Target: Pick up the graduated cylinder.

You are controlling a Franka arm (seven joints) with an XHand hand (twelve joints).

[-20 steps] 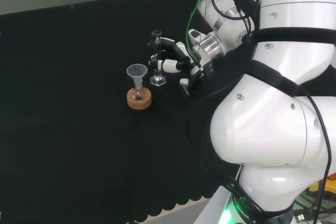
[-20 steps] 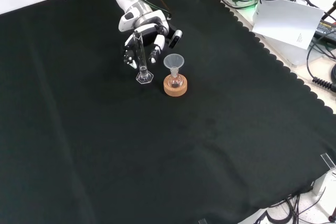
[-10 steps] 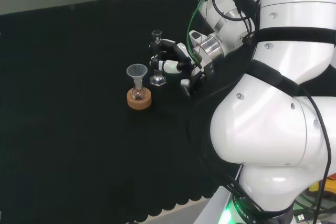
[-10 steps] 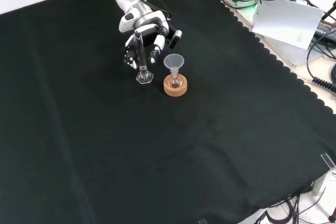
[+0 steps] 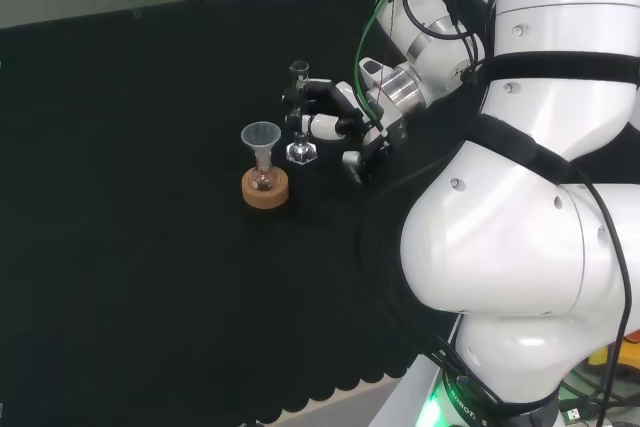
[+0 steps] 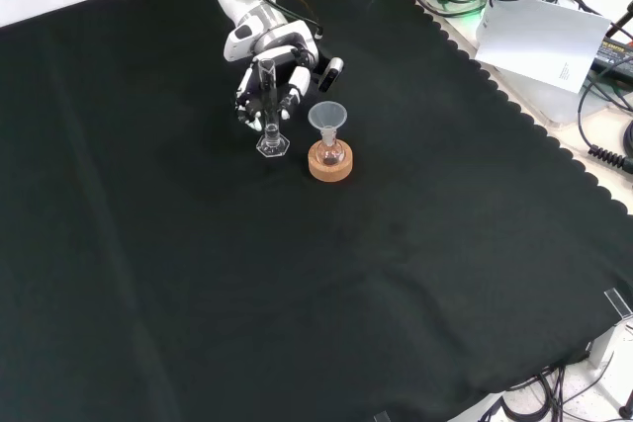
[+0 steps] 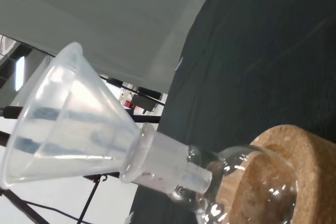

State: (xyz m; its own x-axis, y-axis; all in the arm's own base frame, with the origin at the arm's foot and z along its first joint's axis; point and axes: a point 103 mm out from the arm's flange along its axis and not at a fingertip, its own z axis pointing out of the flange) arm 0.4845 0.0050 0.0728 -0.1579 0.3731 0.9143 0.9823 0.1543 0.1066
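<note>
Head view: we are seeing the hand [image 5: 340, 127] sitting just to the right of the graduated cylinder [image 5: 299, 117], with its black and white fingers [image 5: 318, 125] curling in around the clear tube. The cylinder is standing upright, its hexagonal foot [image 5: 301, 153] low over the black cloth of the bench [image 5: 130, 247] — we cannot tell whether that foot is touching the cloth or hanging just clear of it.

Front view is giving us the same grasp from the other side: the hand [image 6: 269, 71] is coming in from the top, and the cylinder [image 6: 268, 106] is running down in front of the palm, fingers [image 6: 292, 98] wrapping it on both sides, foot [image 6: 272, 145] just below the fingertips. We are reading the hand as closed around the cylinder.

Just right of the cylinder in the front view, a small round flask [image 6: 330, 154] is sitting in a cork ring stand [image 6: 330, 164] with a clear funnel [image 6: 327, 118] in its neck. Funnel and cylinder are near each other but apart.

Wrist view is looking straight past the palm at that set — funnel [image 7: 79, 124], flask [image 7: 236, 182] and cork ring [image 7: 283, 182] are looming close.
</note>
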